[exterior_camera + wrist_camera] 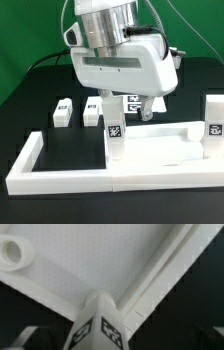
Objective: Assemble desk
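Wrist view shows the pincer [120, 336] spread wide, jaws clear on either side of an upright leg [98, 322] standing at a corner of the desk top [90, 263], its long axis running straight up between them.

Black desk [25, 115], white frame bars [25, 165] along its edge, tray-like top [160, 148] lying against them, block leg [63, 113], second block leg [92, 111] just beside it.
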